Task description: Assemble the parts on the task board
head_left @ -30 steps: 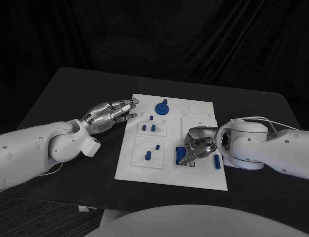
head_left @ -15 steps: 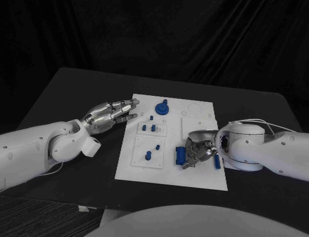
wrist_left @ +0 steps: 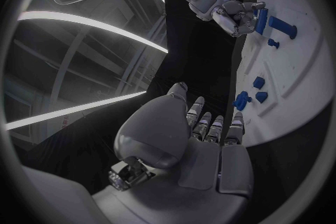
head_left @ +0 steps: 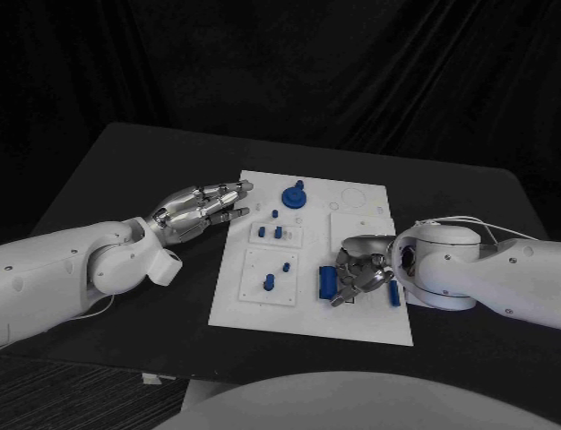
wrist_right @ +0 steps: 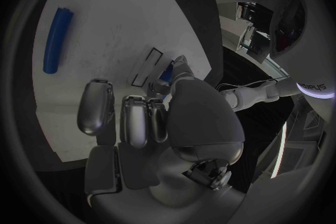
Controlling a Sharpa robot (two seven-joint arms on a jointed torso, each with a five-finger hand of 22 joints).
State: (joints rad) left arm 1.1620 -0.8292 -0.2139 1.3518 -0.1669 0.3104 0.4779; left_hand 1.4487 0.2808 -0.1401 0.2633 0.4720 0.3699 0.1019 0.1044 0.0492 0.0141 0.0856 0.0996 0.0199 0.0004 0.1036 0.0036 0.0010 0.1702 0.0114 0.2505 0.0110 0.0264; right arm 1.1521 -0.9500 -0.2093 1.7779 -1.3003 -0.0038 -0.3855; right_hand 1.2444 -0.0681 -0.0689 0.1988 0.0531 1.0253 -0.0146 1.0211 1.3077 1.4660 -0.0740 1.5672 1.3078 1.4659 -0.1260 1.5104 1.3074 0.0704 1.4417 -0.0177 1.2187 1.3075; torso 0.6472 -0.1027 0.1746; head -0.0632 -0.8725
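Observation:
The white task board (head_left: 358, 313) lies mid-table. My right hand (head_left: 361, 272) hangs over its front right part, fingers curled down, with the blue block (head_left: 326, 281) just to its left. In the right wrist view a sliver of that block (wrist_right: 167, 73) shows beside the thumb. From the left wrist view the block (wrist_left: 261, 18) sits at the right hand's (wrist_left: 231, 11) fingertips. A blue rod (head_left: 394, 293) lies flat just right of the hand. My left hand (head_left: 203, 208) hovers off the board's left edge, fingers stretched out, holding nothing.
A blue knob (head_left: 294, 195) stands at the board's far left, with small blue pegs (head_left: 271, 233) and another peg (head_left: 271, 283) in the left-hand plates. Black table (head_left: 125, 179) surrounds the board on every side.
My right hand has sunk a little toward the board's front and turned, its fingers still curled beside the blue block. The left hand and the parts have stayed put.

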